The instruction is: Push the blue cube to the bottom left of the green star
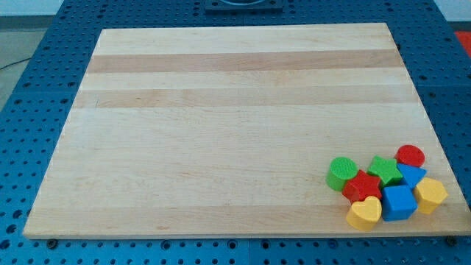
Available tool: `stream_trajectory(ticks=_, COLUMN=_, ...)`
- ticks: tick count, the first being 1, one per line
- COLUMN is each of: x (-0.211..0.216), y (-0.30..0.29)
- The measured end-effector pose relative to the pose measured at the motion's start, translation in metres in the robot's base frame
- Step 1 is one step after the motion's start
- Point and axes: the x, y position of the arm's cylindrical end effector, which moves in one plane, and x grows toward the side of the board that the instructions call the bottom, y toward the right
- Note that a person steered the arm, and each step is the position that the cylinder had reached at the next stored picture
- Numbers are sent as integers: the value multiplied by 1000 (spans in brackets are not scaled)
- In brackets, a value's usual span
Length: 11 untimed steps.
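The blue cube (399, 202) sits near the board's bottom right corner, in a tight cluster of blocks. The green star (384, 168) lies just above it and slightly to the view's left, touching its neighbours. The cube is wedged between a yellow heart (364, 213) on its left and a yellow block (430, 194) on its right. My tip and the rod do not show anywhere in the view.
The same cluster holds a green cylinder (342, 173), a red block (361, 186), a red cylinder (411, 155) and a blue triangle (410, 175). The wooden board (221, 125) lies on a blue perforated table (29, 88). The cluster is close to the board's right and bottom edges.
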Motion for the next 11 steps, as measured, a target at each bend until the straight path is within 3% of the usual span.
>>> stream_trajectory(ticks=5, x=0, y=-74)
stream_trajectory(ticks=11, x=0, y=-104)
